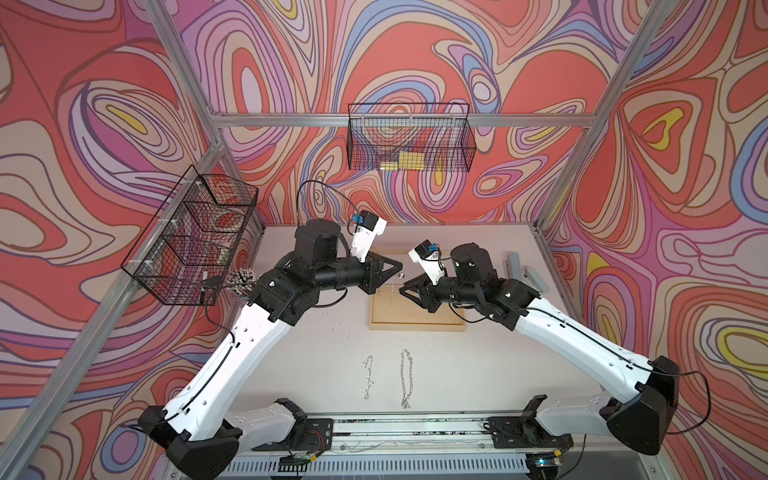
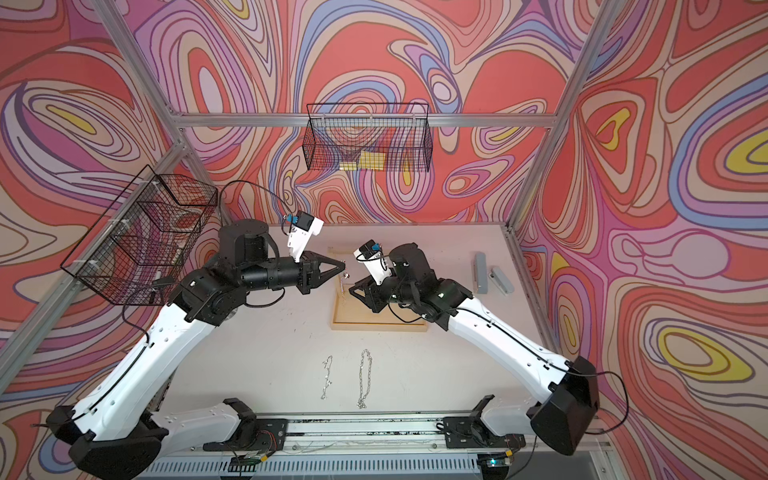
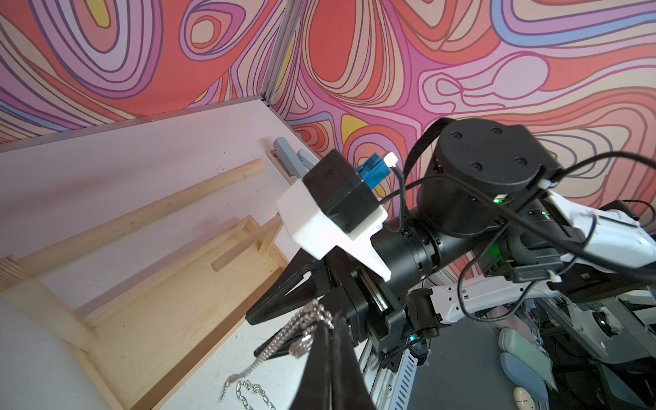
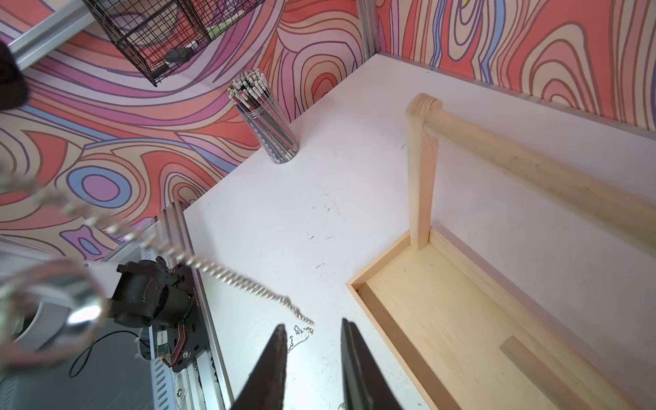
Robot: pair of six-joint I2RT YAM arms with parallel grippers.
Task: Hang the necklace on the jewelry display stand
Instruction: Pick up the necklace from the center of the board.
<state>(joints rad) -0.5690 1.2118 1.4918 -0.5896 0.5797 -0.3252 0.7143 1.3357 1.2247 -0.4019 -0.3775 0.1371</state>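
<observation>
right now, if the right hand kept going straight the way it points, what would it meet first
Probably the hanging necklace, dangling just ahead of the open right hand; beyond it the open table top. Depth is unclear.

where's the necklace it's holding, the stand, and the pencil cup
necklace [image 3: 312, 316], left wrist view, bunched links at the shut left end effector tip
jewelry display stand [image 4: 421, 177], right wrist view, upright post
pencil cup [image 4: 269, 124], right wrist view, clear side wall
</observation>
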